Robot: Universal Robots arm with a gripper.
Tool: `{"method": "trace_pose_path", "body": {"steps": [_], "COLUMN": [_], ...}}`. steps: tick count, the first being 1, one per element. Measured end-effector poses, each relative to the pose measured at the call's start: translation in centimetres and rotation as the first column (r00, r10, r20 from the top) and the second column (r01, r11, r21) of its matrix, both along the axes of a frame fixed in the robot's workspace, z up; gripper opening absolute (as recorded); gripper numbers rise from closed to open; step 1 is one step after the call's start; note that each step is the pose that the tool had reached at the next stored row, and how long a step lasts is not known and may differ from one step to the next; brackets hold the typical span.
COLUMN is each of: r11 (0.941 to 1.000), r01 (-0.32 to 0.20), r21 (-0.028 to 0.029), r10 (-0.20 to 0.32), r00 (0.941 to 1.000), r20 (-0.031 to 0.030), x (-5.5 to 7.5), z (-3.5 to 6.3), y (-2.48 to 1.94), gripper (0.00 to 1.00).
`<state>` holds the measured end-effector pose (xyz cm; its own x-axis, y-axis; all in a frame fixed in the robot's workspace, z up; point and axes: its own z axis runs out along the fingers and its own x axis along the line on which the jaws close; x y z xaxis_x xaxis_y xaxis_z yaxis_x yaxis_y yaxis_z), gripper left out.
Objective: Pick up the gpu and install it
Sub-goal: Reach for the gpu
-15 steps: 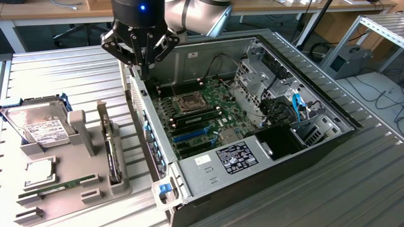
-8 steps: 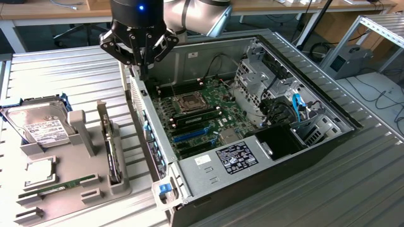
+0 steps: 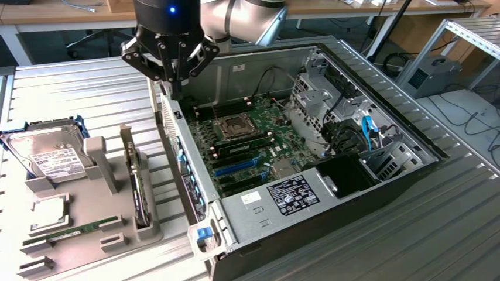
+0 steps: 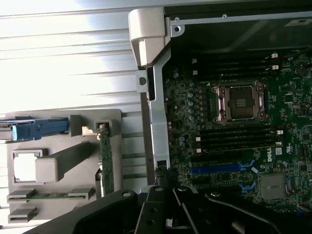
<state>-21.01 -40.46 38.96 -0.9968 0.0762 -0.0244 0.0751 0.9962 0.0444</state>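
Nearest, on the grey holder (image 3: pixel 84 253) by the bench's (image 3: pixel 437 234) edge at the exterior view's left, lie a green RAM stick (image 3: pixel 74 229) and a processor chip (image 3: pixel 48 212). Along the holder's edge closest to the computer case (image 3: pixel 336 218), the gpu (image 3: pixel 140 196) stands upright in its slot, untouched and well apart from the arm. Behind it rests a hard drive (image 3: pixel 51 155). Farther back, the gripper (image 3: pixel 173 88) hovers over the case's side wall near its far corner, with its fingers pinched together and gripping nothing.
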Motion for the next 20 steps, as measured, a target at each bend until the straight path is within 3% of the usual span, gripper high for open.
{"method": "trace_pose_path", "body": {"steps": [12, 14, 20], "r11": [1.0000, 1.0000, 1.0000], "r01": [0.000, 0.000, 0.000], "r21": [-0.0001, 0.0000, 0.0000], "r10": [0.000, 0.000, 0.000], "r00": [1.0000, 1.0000, 1.0000], "r20": [0.0000, 0.0000, 0.0000], "x": [-0.3, -0.9, -1.1], "z": [-0.04, -0.26, -0.32], "y": [0.00, 0.00, 0.00], "gripper": [0.11, 0.11, 0.11]}}
